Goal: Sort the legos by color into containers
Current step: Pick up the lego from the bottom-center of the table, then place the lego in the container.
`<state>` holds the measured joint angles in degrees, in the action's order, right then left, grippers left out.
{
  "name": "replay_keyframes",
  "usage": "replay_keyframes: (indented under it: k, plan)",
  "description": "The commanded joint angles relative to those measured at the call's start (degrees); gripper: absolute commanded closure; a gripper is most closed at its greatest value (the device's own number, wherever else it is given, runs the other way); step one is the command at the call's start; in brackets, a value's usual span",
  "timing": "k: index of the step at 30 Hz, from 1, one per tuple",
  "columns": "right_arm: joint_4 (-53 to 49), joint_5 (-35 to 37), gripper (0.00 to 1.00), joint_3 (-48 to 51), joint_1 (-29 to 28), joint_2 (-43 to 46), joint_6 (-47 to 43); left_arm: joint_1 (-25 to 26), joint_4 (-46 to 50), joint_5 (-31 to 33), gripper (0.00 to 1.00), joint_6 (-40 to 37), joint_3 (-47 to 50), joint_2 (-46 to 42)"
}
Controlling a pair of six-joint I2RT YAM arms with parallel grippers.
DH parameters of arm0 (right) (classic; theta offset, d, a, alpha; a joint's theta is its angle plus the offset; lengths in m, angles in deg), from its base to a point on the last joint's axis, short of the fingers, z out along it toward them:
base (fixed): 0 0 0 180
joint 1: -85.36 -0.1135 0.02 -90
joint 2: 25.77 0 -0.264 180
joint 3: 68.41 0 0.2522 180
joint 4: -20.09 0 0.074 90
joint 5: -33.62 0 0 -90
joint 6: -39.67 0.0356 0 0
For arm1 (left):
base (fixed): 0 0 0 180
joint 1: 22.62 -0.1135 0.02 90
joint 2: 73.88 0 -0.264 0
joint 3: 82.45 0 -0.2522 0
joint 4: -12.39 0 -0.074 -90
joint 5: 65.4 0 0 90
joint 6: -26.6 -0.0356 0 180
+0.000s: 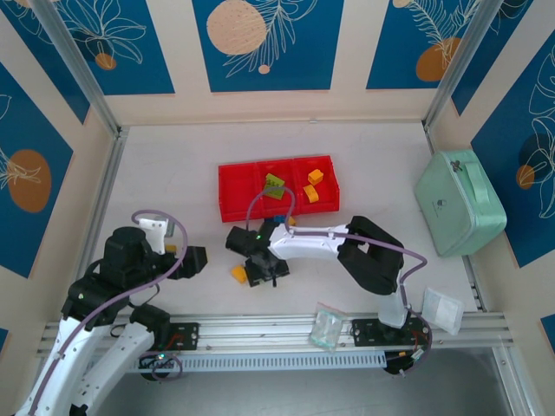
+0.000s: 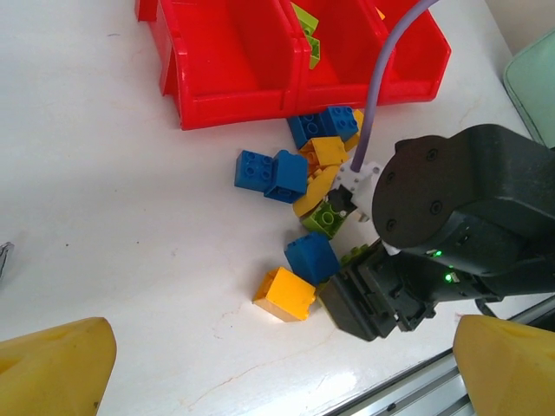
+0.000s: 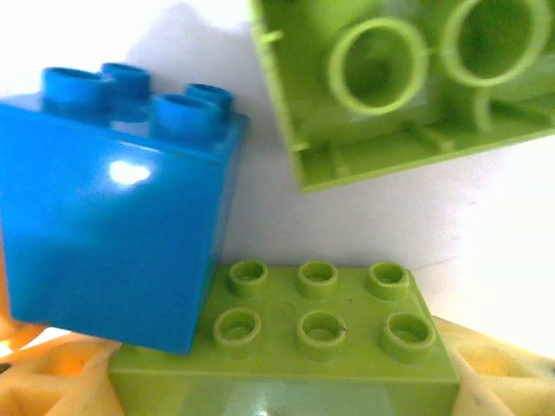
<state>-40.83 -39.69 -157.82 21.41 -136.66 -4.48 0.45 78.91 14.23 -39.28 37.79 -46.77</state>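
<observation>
Low in frame, my right tool [image 3: 286,386] straddles a lime brick [image 3: 316,334], grip uncertain; next, lift it into the red tray [image 1: 227,206], middle compartment. Meanwhile my left tool [image 2: 282,368] gapes empty.

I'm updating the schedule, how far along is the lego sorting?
Done: the tray holds green bricks in the middle, orange bricks on the right. In hand: the right end effector straddles a green brick in the pile. To do: that pile's blue, orange and green bricks; no blue is sorted.

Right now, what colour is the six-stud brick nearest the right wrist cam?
Lime green. The six-stud brick shows best in the right wrist view, beside a blue brick.
</observation>
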Motion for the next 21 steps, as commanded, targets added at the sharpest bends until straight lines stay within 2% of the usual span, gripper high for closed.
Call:
replay_keyframes:
  k: [1, 9, 12, 14, 21]
  plan:
    - [-2.81, 3.42, 0.44, 1.34, 1.69, 4.71, -1.93, 0.57, -0.83, 0.88, 0.01, 0.50, 0.73, -0.11]
    - [0.29, 3.82, 0.45, -1.06, 9.42, 10.67, -7.65, 0.57, -1.60, 1.23, 0.01, 0.58, 1.09, -0.13]
    - [0.78, 4.23, 0.47, -5.77, 13.72, 9.04, -10.43, 0.57, -1.86, 0.97, 0.01, 0.42, 1.17, -0.23]
    - [1.75, 3.78, 0.53, -8.80, 16.59, 7.71, -10.83, 0.57, -1.96, 0.57, 0.01, 0.34, 1.26, -0.37]
    - [7.40, -0.27, 0.55, -13.67, 24.08, 1.69, -11.28, 0.57, -2.74, -0.88, 0.01, -0.04, 1.70, -1.62]
